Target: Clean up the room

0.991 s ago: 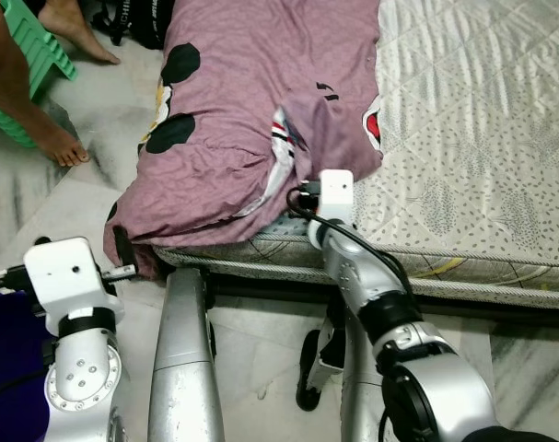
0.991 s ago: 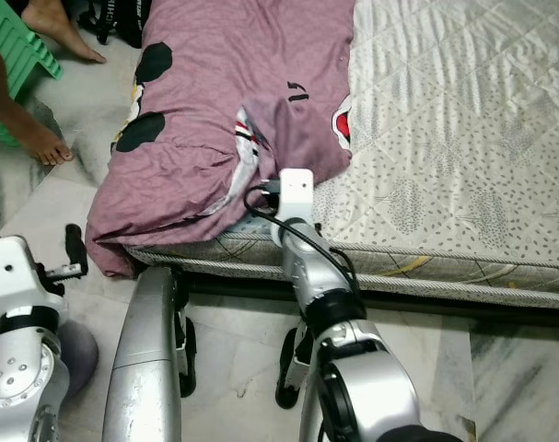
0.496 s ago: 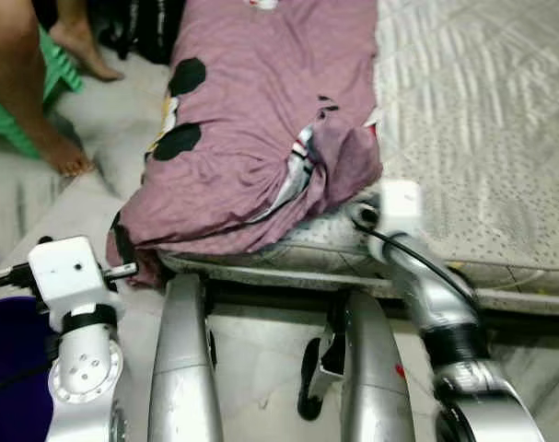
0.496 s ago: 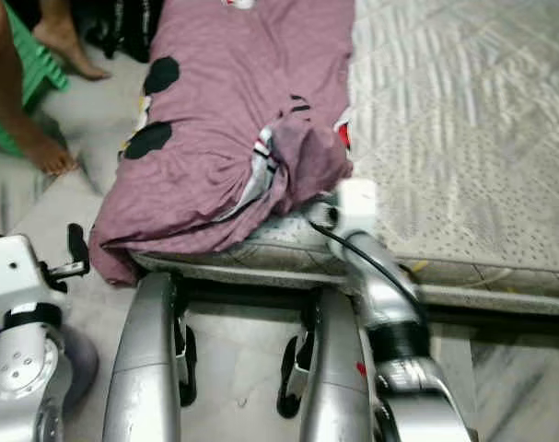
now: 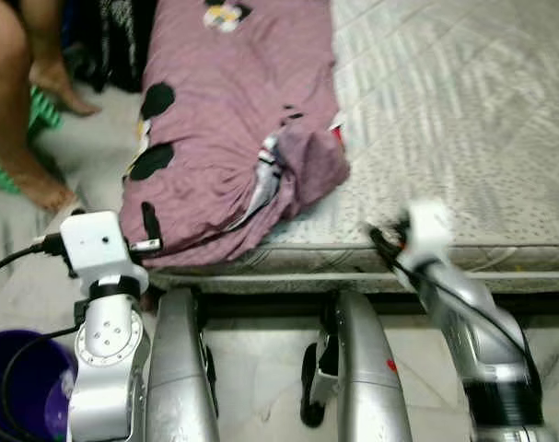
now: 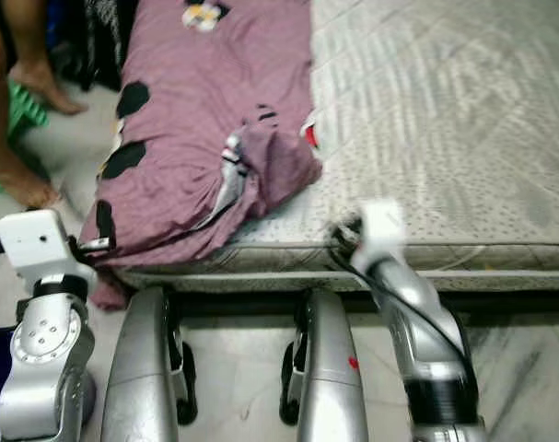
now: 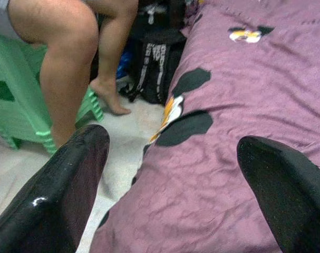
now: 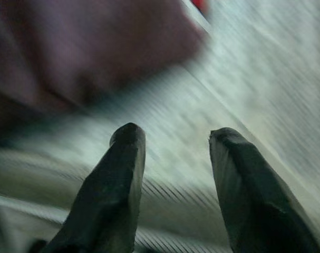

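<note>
Right gripper (image 8: 173, 184): hovering at the near edge of the mattress (image 5: 463, 120), fingers (image 8: 115, 195) spread apart, holding nothing; view blurred. Pointing toward the bunched corner of the sheet (image 5: 251, 120), lying just beyond the fingertips and off to the robot's left, not touching.

Left gripper (image 7: 170, 195): hanging beside the near left corner of the bed, fingers (image 7: 65, 195) spread wide, gripping nothing. Facing along the sheet's left side, fabric showing between and beyond the fingers.

Sheet: mauve, dotted, bearing black patches and a small cartoon print; covering the left strip of the mattress, draping over its left edge and near corner. Bunching into a crumpled fold near the mattress middle, showing striped white, black and red trim. Lying between the two grippers, nearer the left one.

Mattress: pale, quilted, speckled pattern; lying bare on the right side.

Person's legs (image 7: 70, 68): bare, resting on the floor left of the bed, next to a green stool (image 7: 17, 105).

Black bag (image 7: 154, 63): standing on the floor against the bed's left side, beyond the feet.

Purple bucket (image 5: 21, 387): sitting on the marble floor (image 5: 261, 368) by the left arm, a black cable running over it.
</note>
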Robot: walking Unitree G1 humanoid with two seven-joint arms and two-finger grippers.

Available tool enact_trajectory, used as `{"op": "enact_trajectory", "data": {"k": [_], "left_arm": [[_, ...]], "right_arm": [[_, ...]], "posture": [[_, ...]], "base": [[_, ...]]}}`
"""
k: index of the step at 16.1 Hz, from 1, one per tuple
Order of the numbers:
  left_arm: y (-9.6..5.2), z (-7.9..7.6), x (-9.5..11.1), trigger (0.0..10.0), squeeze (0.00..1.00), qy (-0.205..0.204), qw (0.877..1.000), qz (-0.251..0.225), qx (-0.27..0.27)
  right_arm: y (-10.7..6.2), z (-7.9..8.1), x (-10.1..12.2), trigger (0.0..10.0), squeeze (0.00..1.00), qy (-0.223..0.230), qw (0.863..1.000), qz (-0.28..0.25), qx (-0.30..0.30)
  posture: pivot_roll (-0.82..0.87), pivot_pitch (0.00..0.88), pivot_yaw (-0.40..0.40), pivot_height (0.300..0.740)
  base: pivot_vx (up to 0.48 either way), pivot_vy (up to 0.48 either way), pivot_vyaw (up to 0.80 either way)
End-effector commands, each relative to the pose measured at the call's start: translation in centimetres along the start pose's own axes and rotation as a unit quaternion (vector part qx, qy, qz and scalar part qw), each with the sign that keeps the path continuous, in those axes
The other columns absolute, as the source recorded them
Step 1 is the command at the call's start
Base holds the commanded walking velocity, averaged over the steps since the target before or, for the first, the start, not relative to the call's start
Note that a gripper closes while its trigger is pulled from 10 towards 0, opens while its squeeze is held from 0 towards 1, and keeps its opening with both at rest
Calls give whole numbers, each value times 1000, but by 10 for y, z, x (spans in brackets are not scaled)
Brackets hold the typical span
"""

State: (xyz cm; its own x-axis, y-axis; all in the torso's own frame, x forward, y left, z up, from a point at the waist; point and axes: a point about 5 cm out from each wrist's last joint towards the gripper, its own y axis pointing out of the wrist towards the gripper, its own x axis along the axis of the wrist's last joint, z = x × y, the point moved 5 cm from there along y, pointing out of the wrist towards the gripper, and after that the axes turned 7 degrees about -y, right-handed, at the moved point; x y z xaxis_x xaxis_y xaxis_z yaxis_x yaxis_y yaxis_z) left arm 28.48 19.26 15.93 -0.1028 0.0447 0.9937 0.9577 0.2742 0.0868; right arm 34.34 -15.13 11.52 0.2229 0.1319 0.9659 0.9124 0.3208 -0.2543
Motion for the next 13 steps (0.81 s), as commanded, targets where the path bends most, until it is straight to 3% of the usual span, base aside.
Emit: {"op": "enact_trajectory", "data": {"k": [1, 3, 4, 13], "left_arm": [[-1, 3, -5, 10000, 0, 4, 1000, 5, 1], [-1, 6, -4, 10000, 0, 7, 1000, -2, 2], [-1, 7, -3, 10000, 0, 8, 1000, -4, 2], [-1, 7, -3, 10000, 0, 8, 1000, -4, 2]], "right_arm": [[1, 20, 5, 10000, 1000, 4, 997, 0, 71], [17, 45, 34, 10000, 1000, 4, 991, -58, 119], [21, 49, 40, 10000, 1000, 13, 990, -72, 118], [21, 49, 40, 10000, 1000, 13, 990, -72, 118]], "posture": [[23, 166, -12, 554], [37, 156, -16, 554], [40, 156, -18, 554], [40, 156, -18, 554]], "base": [[0, 0, 0], [0, 0, 0], [0, 0, 0], [0, 0, 0]]}}
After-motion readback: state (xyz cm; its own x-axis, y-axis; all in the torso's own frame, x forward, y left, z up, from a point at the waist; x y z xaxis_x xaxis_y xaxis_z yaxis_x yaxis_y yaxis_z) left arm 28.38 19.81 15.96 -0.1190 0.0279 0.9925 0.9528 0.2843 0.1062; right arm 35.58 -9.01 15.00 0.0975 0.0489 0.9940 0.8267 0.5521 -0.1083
